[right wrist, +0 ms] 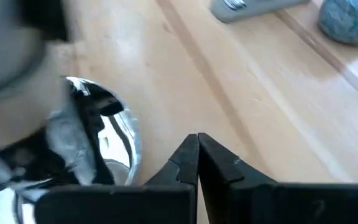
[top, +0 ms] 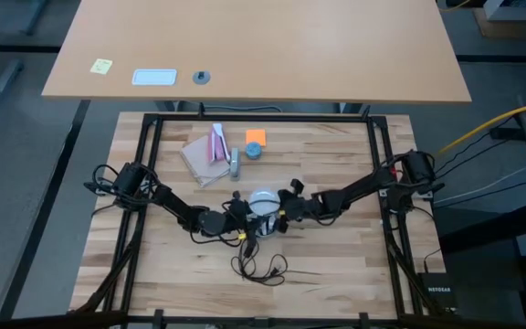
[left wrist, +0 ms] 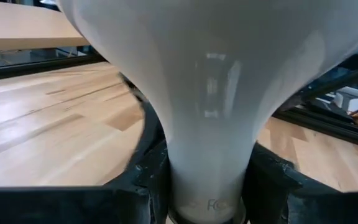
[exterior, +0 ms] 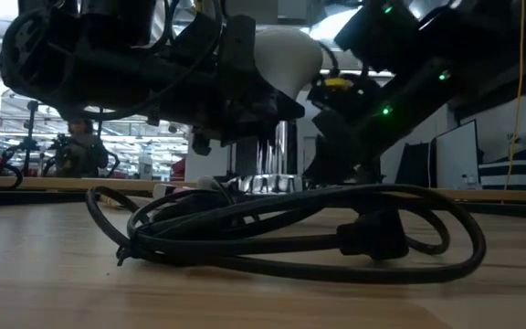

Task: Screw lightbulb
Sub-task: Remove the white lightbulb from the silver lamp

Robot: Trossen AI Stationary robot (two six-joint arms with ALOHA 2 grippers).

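At the centre of the high view the left tool (left wrist: pixel 207 186) was clamped on the pale neck of the lightbulb (top: pixel 263 202), light, slippery, fragile glass best held there, while the right tool (right wrist: pixel 197 158) stood together beside it.

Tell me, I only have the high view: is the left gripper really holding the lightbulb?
Observer: Yes. In the left wrist view the left gripper clamps the lightbulb by its pale neck, one finger on each side.
Operator: And the right gripper?
Observer: The right gripper is shut on nothing, its tips close beside the silver socket.
Operator: Is the base threaded in?
Observer: I cannot tell. In the low view the bulb stands above the socket, but the left gripper and the arms hide the joint.
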